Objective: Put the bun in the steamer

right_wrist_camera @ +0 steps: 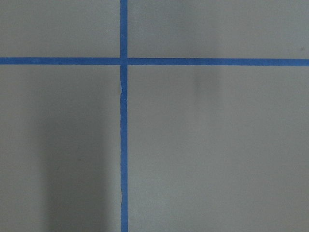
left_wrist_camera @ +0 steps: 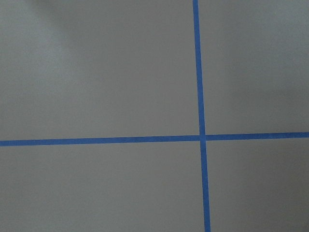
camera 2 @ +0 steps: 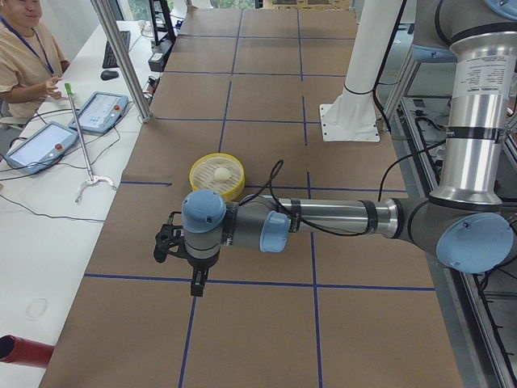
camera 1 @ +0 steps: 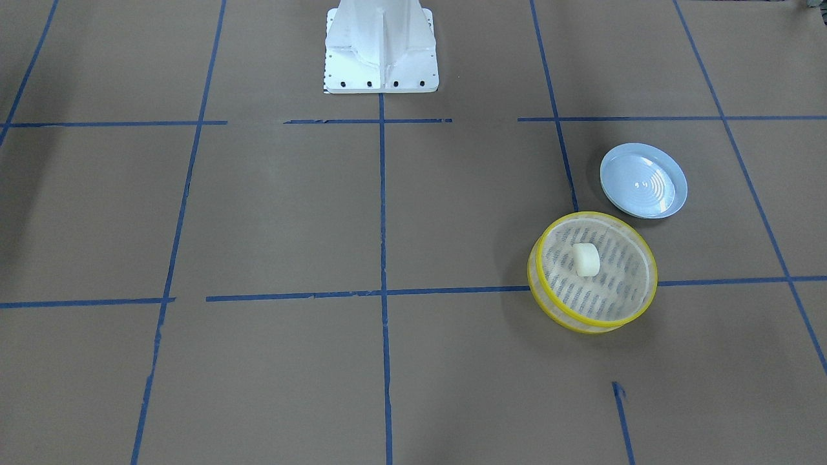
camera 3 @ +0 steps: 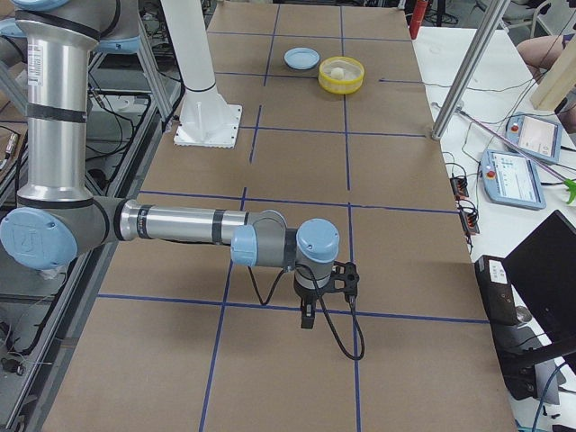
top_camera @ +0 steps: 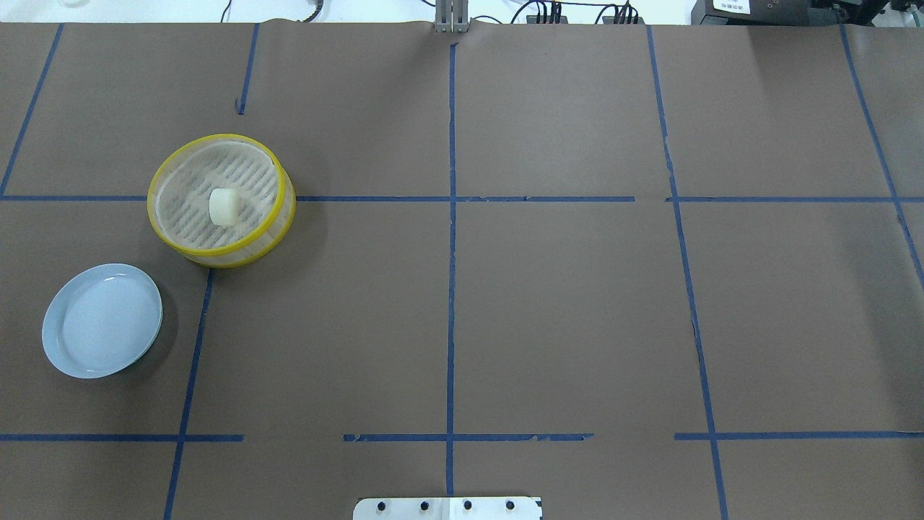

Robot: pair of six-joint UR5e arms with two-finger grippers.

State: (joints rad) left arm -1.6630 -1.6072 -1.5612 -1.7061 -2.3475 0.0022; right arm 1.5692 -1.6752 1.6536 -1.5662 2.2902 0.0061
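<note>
The cream-white bun (camera 1: 586, 259) lies on the mesh floor inside the yellow-rimmed steamer (camera 1: 654, 274). Both also show in the overhead view, the bun (top_camera: 223, 206) in the steamer (top_camera: 150, 198), at the table's far left. My left gripper (camera 2: 196, 286) shows only in the exterior left view, pointing down over the paper well short of the steamer (camera 2: 208, 185). My right gripper (camera 3: 307, 319) shows only in the exterior right view, far from the steamer (camera 3: 342, 85). I cannot tell whether either gripper is open or shut. Both wrist views show only paper and tape.
An empty pale blue plate (top_camera: 101, 320) sits beside the steamer, nearer the robot; it also shows in the front view (camera 1: 643, 181). The white robot base (camera 1: 380, 45) stands at the table's middle edge. Operators' tablets (camera 2: 98, 111) lie beyond the far edge.
</note>
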